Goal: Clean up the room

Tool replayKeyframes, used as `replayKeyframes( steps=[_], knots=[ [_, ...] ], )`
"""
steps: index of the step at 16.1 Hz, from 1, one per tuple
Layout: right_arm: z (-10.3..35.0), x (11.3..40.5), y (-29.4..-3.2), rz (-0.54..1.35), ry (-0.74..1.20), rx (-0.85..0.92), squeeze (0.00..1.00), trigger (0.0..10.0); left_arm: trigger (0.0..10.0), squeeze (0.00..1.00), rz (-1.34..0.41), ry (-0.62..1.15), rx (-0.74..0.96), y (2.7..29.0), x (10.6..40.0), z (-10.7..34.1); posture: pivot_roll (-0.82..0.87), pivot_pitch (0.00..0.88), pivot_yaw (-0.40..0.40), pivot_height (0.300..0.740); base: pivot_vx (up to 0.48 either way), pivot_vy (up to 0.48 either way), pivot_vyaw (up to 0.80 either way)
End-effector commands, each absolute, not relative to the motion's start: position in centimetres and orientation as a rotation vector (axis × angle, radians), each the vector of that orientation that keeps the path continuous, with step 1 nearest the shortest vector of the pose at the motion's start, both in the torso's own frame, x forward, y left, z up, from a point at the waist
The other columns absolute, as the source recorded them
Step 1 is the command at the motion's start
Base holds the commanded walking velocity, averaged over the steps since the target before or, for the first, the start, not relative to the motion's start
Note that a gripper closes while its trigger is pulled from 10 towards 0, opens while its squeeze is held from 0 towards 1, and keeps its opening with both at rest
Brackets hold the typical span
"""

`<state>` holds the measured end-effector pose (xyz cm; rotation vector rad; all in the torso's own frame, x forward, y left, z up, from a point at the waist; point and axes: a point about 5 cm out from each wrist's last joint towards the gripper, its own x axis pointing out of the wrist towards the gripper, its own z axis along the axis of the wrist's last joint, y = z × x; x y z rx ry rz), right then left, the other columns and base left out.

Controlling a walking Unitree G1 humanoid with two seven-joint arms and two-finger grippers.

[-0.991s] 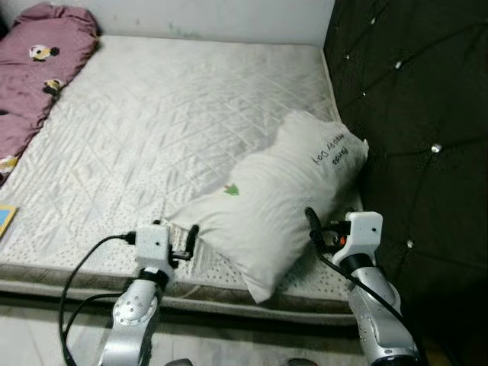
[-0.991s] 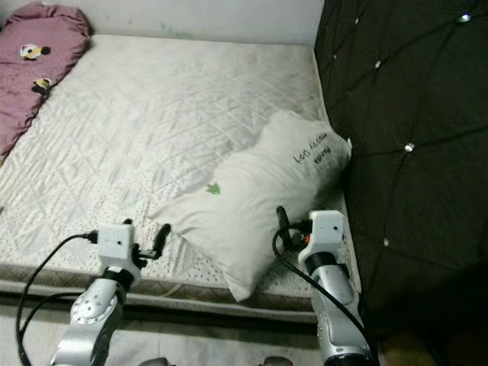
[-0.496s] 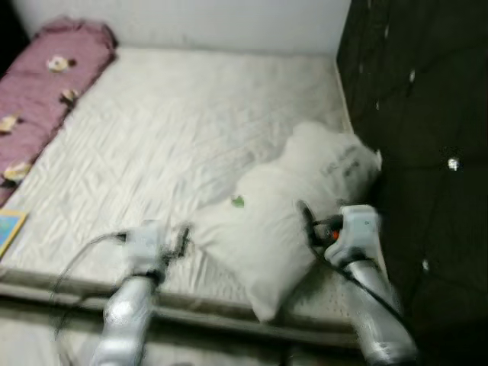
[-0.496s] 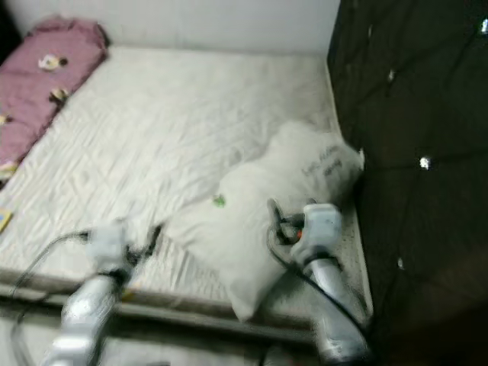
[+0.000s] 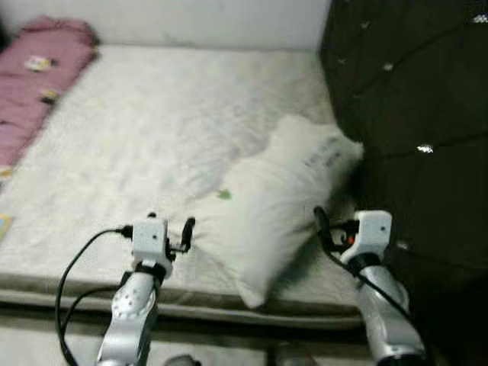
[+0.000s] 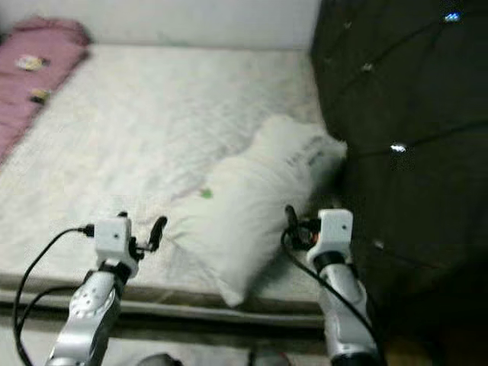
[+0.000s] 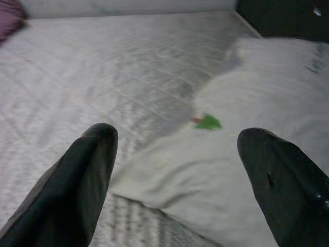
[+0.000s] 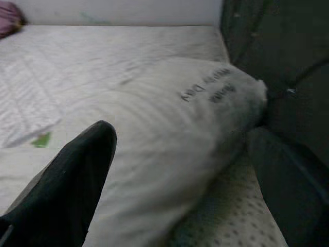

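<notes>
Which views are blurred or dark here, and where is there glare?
Both eye views are softly blurred, so the print on the white pillow cannot be read; small bright glints sit on the dark headboard. In the left wrist view the near fingers are out of focus. In the right wrist view the pillow's lettering is smeared and the headboard side is very dark.

We see soft, even indoor light, brightest on the pale mattress (image 5: pixel 152 130). The dark headboard (image 5: pixel 412 114) on the right swallows detail, apart from small glints on its studs. Both head views are mildly blurred, with smeared edges. A soft shadow lies under the near end of the pillow (image 5: pixel 274 206). In the wrist views, the near black fingers (image 7: pixel 82 180) look unfocused.
</notes>
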<state>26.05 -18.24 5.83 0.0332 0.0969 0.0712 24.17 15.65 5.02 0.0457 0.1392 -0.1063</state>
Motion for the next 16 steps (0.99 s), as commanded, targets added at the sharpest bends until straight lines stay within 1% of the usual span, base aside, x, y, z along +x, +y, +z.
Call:
replayKeyframes(
  steps=[1,6,13,16],
  knots=[
    [5.88,26.07,-17.79,0.085,0.098,0.037,0.00,10.0,10.0,0.00,-0.101,0.148,0.061,15.72,23.92,4.88,-0.05,0.103,0.024,0.740,0.000,0.000,-0.80],
    [5.58,25.58,-17.93,0.079,0.106,0.036,0.00,10.0,10.0,0.00,-0.111,0.156,0.054,15.38,23.59,4.72,-0.05,0.102,0.023,0.740,0.000,-0.325,0.00],
    [5.35,25.26,-17.93,0.074,0.118,0.036,0.00,10.0,10.0,0.00,-0.101,0.175,0.033,15.54,23.22,4.39,-0.05,0.102,0.025,0.740,0.000,0.000,0.00],
    [5.14,25.11,-17.98,0.068,0.128,0.038,0.00,10.0,10.0,0.00,-0.076,0.188,0.028,16.05,23.21,4.37,-0.04,0.111,0.025,0.740,0.000,0.000,0.00]
  ],
)
